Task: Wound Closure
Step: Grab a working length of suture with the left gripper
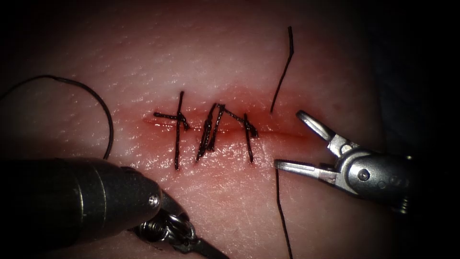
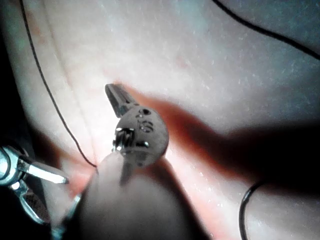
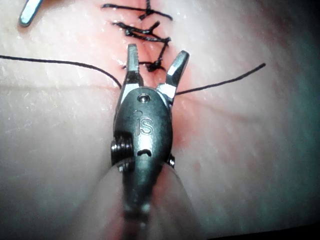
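The right tool (image 1: 287, 141) sits at the right end of the cut (image 1: 282, 134) with its jaws spread wide and nothing between them. One jaw lies above the cut line and the other below it, so the open end of the wound falls in the gap. In the right wrist view the same tool (image 3: 156, 62) shows its two jaws parted in a V, and the thread (image 3: 220, 82) passes beneath them on either side without being gripped. That stance probably suits a tool waiting near the newest stitch, close to the strand yet not loading it.

The thread (image 1: 282, 76) enters the tissue (image 1: 230, 57) just above the cut and leaves it below, running on toward the lower edge of the endoscope view; it looks slack. To the left, three dark stitches (image 1: 211, 132) cross the cut, which is ringed by red fluid (image 1: 268, 103).

The left tool (image 1: 191, 237) lies low at the left, well apart from the stitches. In the left wrist view its tip (image 2: 116, 96) rests over bare tissue, but whether its jaws are parted or closed cannot be told, nor whether it holds anything. A loop of thread (image 1: 103, 108) arcs above its shaft. No needle can be made out.
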### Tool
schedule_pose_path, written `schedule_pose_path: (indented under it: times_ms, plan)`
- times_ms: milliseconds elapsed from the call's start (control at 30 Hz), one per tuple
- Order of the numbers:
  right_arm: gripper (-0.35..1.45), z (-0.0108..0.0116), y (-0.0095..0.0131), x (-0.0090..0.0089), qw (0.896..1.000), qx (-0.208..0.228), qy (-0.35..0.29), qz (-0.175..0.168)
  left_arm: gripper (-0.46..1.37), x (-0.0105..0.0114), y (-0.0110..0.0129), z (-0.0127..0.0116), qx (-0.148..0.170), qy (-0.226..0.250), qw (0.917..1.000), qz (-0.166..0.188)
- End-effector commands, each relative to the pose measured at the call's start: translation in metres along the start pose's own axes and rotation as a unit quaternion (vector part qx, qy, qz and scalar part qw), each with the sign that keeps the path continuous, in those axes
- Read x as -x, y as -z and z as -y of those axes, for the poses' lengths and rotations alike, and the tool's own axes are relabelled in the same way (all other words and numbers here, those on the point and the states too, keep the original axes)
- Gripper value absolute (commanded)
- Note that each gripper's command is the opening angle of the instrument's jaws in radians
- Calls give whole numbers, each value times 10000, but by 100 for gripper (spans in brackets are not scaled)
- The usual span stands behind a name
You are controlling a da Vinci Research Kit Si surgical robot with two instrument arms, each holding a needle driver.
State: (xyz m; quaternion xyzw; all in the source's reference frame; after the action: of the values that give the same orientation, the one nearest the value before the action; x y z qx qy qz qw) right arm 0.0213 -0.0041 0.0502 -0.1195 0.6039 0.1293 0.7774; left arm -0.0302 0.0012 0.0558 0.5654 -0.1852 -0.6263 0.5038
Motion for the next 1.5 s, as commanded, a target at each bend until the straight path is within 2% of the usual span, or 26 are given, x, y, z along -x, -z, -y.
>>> schedule_pose_path:
  times_ms: [33, 433, 500, 633, 800, 867, 967, 1000, 1133, 1200, 1300, 1433, 1500]
  plan:
    - [114, 0, 0, 0, 10000, -31, 0, -2, -35, 0, -1, 0, 50, 0, 10000, 4]
    - [115, 0, 2, 0, 10000, -36, 0, -5, -34, -4, -1, 1, 31, 11, 9999, 108]
    - [115, 0, 2, 0, 10000, -36, 2, -5, -11, -5, 0, 0, 19, 158, 9998, 111]
    - [115, -1, 1, 1, 10000, -33, 2, -3, 11, -5, 1, 1, -2, 395, 9991, 119]
    - [116, -1, 2, 1, 10000, -47, 3, 5, 17, -3, 2, 3, -105, 882, 9960, 136]
    - [116, 0, 3, 2, 10000, -50, 6, 2, 17, -2, 3, 4, -150, 1212, 9924, 142]
    - [115, 0, 4, 3, 10000, -52, 10, -1, 29, -1, 4, 6, -196, 1571, 9873, 150]
    - [115, 0, 4, 3, 10000, -52, 11, -2, 30, -1, 5, 6, -233, 1837, 9826, 157]
    - [115, 0, 4, 3, 10000, -52, 11, -2, 34, -1, 6, 6, -281, 2215, 9746, 167]
    - [115, 0, 4, 3, 10000, -52, 11, -1, 40, -2, 7, 5, -347, 2645, 9636, 174]
    - [115, 0, 4, 3, 10000, -52, 11, -1, 64, -3, 8, 5, -417, 3128, 9487, 184]
    - [115, 0, 4, 3, 10000, -65, 12, -11, 72, -3, 9, 5, -535, 3801, 9232, 197]
    - [115, 0, 4, 4, 10000, -66, -17, -11, 74, -4, 9, 5, -625, 4156, 9072, 192]
